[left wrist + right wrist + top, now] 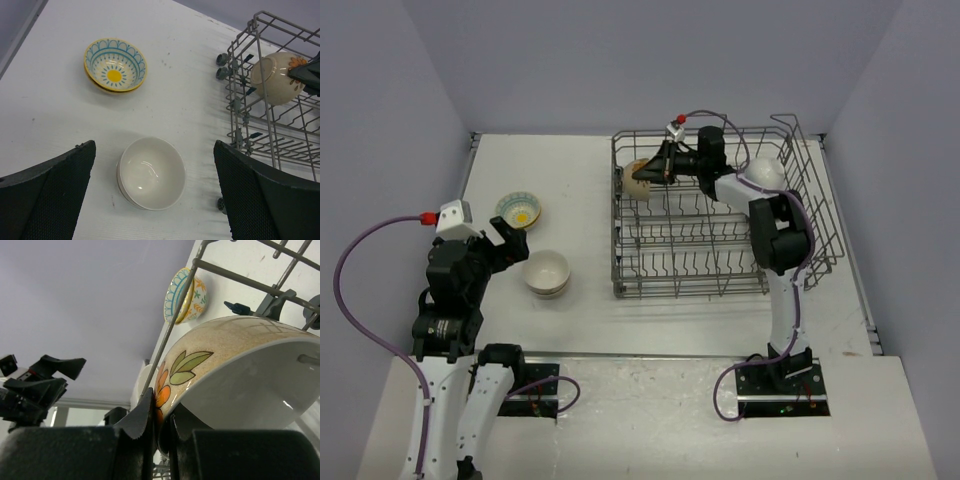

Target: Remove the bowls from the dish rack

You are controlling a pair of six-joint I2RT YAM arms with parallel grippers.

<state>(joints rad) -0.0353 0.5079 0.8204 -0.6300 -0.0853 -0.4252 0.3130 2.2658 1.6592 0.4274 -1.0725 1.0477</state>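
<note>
The grey wire dish rack [720, 235] stands right of centre. A cream bowl with an orange flower [642, 181] is at the rack's far left corner, tilted on edge; it also shows in the left wrist view [277, 77]. My right gripper [665, 172] is shut on its rim [165, 412]. Stacked white bowls [547, 272] sit on the table left of the rack, and a teal-rimmed bowl with a yellow centre [519, 210] sits behind them. My left gripper [508, 238] is open and empty, hovering above the white bowls [151, 172].
The rack's left wall and feet [240, 100] stand close right of the white bowls. The teal-rimmed bowl [115, 66] rests on another bowl. Grey walls enclose the table on three sides. A cable loops at the far left [360, 260].
</note>
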